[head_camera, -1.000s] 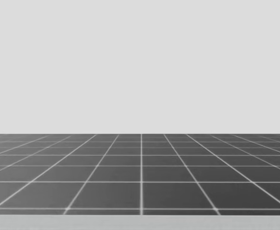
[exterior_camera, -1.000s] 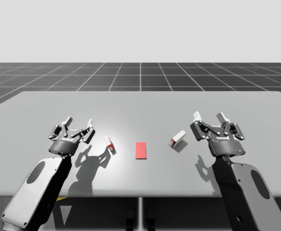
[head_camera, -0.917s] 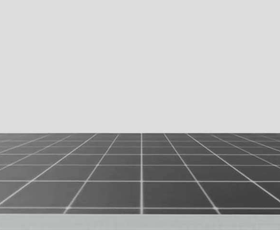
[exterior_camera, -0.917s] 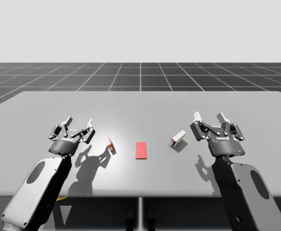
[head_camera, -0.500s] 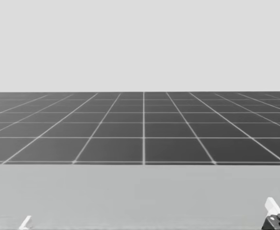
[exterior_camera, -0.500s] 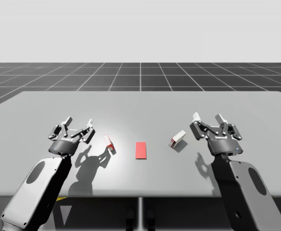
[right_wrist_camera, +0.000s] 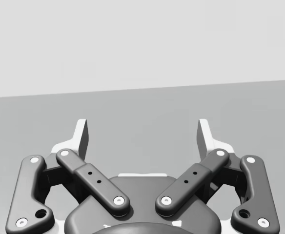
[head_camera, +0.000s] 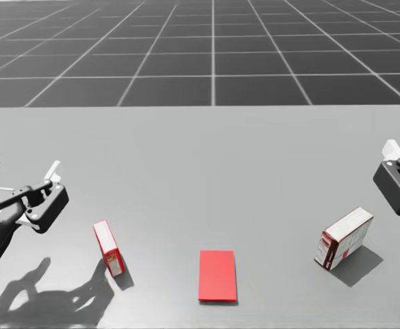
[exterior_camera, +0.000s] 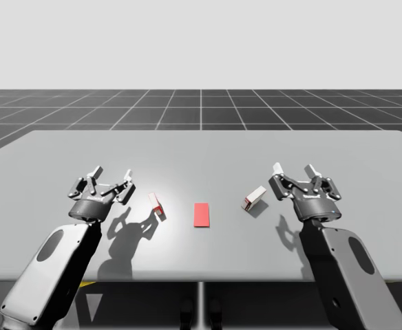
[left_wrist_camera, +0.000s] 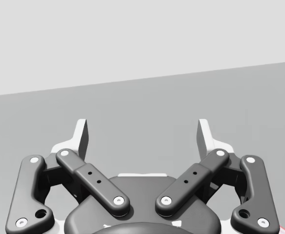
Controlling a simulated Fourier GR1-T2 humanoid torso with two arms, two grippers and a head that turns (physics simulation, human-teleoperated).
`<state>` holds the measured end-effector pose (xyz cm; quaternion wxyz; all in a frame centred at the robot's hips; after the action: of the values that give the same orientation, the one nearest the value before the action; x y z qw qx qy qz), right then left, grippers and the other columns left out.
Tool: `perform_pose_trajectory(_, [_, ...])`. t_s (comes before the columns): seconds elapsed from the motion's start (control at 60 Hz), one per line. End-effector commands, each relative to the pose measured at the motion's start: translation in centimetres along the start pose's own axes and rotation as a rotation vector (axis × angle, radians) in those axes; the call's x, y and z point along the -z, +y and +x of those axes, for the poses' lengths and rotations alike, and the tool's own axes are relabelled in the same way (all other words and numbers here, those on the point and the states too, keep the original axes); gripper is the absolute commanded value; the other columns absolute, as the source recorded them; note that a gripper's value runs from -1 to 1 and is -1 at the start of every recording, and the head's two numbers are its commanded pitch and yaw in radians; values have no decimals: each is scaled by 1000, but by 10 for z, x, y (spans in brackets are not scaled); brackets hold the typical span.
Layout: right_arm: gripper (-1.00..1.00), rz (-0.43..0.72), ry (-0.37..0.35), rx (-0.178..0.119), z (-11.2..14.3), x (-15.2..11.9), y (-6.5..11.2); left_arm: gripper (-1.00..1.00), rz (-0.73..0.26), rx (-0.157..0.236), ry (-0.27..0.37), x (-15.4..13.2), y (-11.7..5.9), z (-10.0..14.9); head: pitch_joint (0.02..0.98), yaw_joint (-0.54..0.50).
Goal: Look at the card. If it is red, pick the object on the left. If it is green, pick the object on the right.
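One red card [head_camera: 217, 275] lies flat near the middle of the grey table [exterior_camera: 201, 151], with the left box [head_camera: 109, 247] at about its 10 o'clock, standing on a narrow edge. The right box [head_camera: 344, 238] is at about its 2 o'clock, and both boxes are apart from the card. Left gripper [exterior_camera: 113, 175] hovers at about 10 o'clock of the left box, fingers spread wide, nothing between them; right gripper [exterior_camera: 294, 170] sits at about 2 o'clock of the right box, likewise spread, touching nothing.
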<state>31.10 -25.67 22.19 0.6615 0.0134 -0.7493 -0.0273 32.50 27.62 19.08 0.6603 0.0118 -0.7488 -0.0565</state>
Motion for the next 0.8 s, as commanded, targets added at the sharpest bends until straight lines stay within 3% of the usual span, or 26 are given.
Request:
perform_pose_trajectory(0.017, [-1000, -4, 2, -4, -1, 1, 0, -1000, 1, -1, -1, 0, 1, 0, 692, 37])
perform_pose_trajectory(0.383, [-1000, -7, 5, -11, -3, 2, 0, -1000, 0, -4, -3, 1, 1, 2, 881, 19])
perform_pose_trajectory(0.8, [-1000, -5, 3, -15, -3, 1, -1, -1000, -2, -6, 0, 1, 1, 2, 877, 65])
